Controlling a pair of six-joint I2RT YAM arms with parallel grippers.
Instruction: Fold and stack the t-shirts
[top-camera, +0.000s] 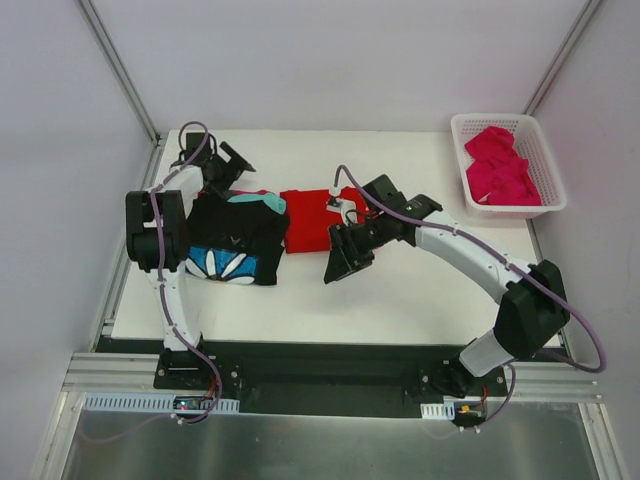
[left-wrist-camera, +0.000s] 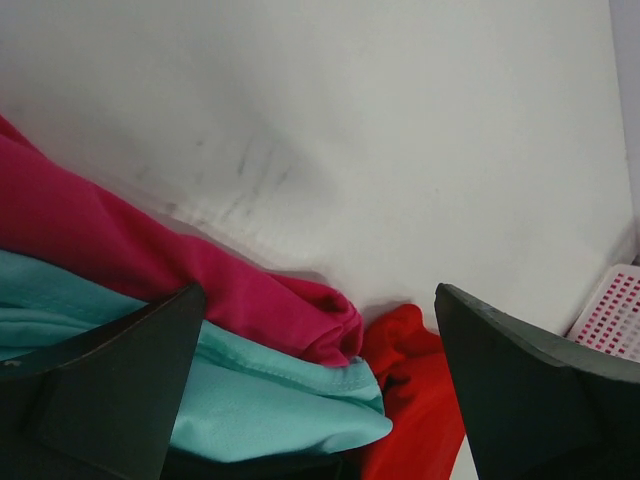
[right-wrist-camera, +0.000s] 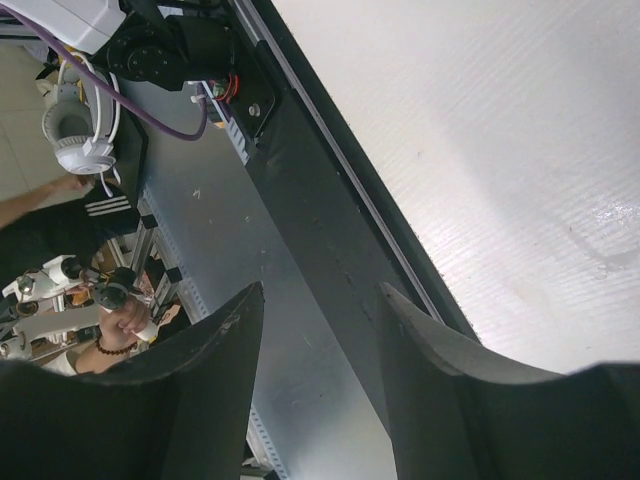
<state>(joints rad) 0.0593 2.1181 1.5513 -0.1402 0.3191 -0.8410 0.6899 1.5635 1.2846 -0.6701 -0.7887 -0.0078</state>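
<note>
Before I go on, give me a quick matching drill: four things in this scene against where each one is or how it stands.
Things:
1. red t-shirt
2. black flower-print t-shirt
3. white basket
4. right gripper

Places or states:
A. far right corner of the table, with pink cloth inside
B. middle of the table
C. open, nothing between the jaws, on the near side of the red t-shirt
D. left part of the table

Pairs: 1-B, 2-D, 3-A, 4-C
</note>
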